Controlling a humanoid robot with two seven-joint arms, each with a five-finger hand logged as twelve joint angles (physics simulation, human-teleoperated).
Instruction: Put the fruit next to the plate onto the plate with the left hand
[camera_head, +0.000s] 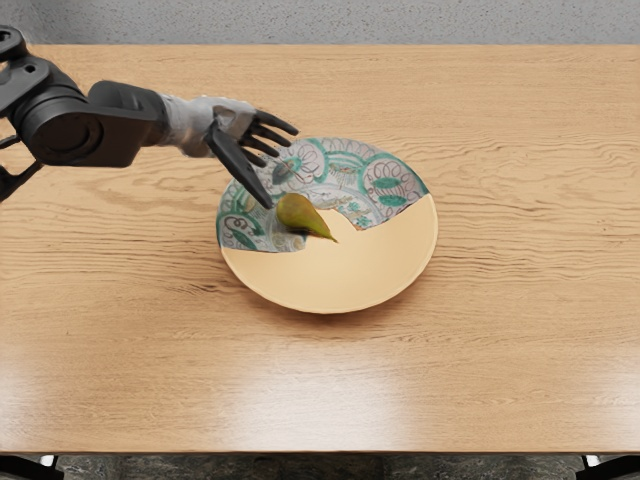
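Note:
A yellow-green pear-shaped fruit (302, 217) lies on its side on the left part of the plate (385, 270), its narrow end pointing right. The plate is round, half plain tan and half patterned in green and white. My left hand (256, 152) hovers over the plate's upper left rim, just above and left of the fruit. Its dark fingers are spread and hold nothing; one long finger reaches down close to the fruit. The left arm comes in from the left edge.
A wooden table (520, 380) fills the view, with its front edge near the bottom and a grey wall strip behind it. Bare wood lies all around the plate.

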